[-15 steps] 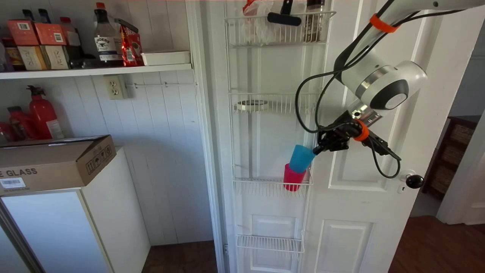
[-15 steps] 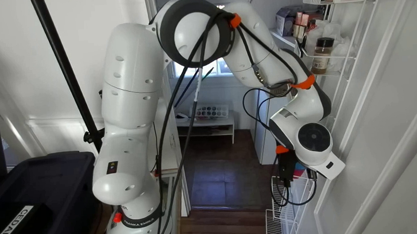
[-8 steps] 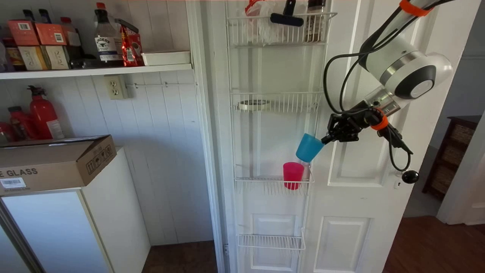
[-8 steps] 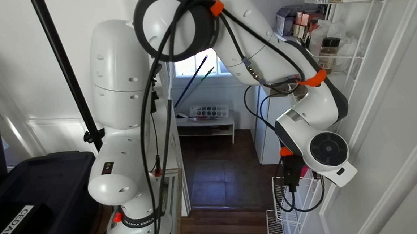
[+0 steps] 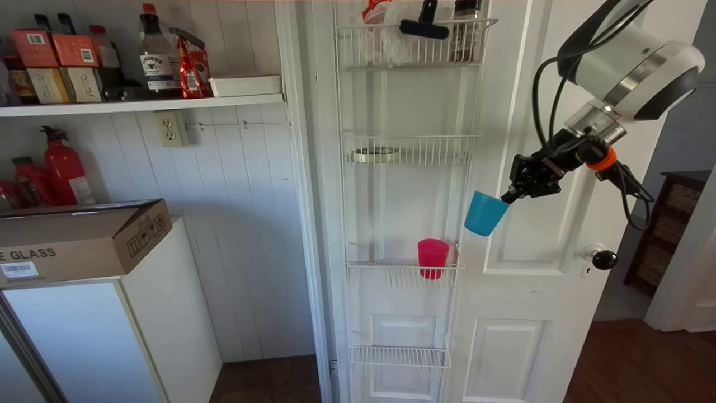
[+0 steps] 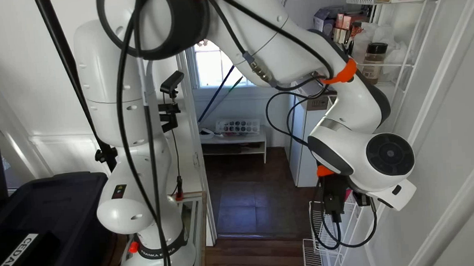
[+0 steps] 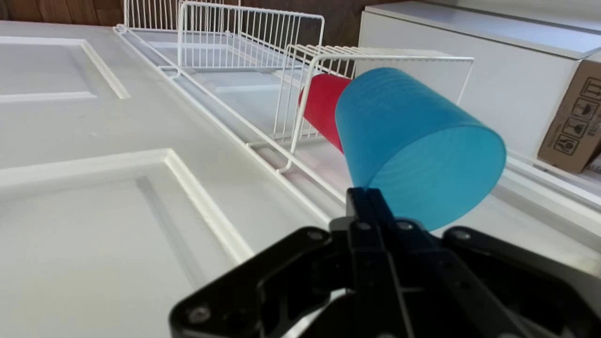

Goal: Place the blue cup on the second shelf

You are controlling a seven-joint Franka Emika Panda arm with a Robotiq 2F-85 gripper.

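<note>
The blue cup (image 5: 485, 214) hangs tilted in the air, right of the wire rack and in front of the door. My gripper (image 5: 506, 197) is shut on its rim. In the wrist view the fingertips (image 7: 368, 190) pinch the rim of the blue cup (image 7: 399, 117), whose open mouth faces the camera. The second shelf (image 5: 425, 151), a shallow white wire tier, is up and to the left of the cup and carries a round pale object (image 5: 375, 155) at its left end. The second shelf is out of the wrist view. In an exterior view the arm hides the cup.
A pink-red cup (image 5: 433, 258) stands on the wire tier below; it also shows in the wrist view (image 7: 324, 101). The upper tier (image 5: 358, 47) holds a bag, a black-handled tool and a jar. The door knob (image 5: 604, 259) sticks out below the arm.
The gripper has lifted the blue cup up and to the right, away from the pink-red cup and out past the rack's side. The pink-red cup stays on its tier.
</note>
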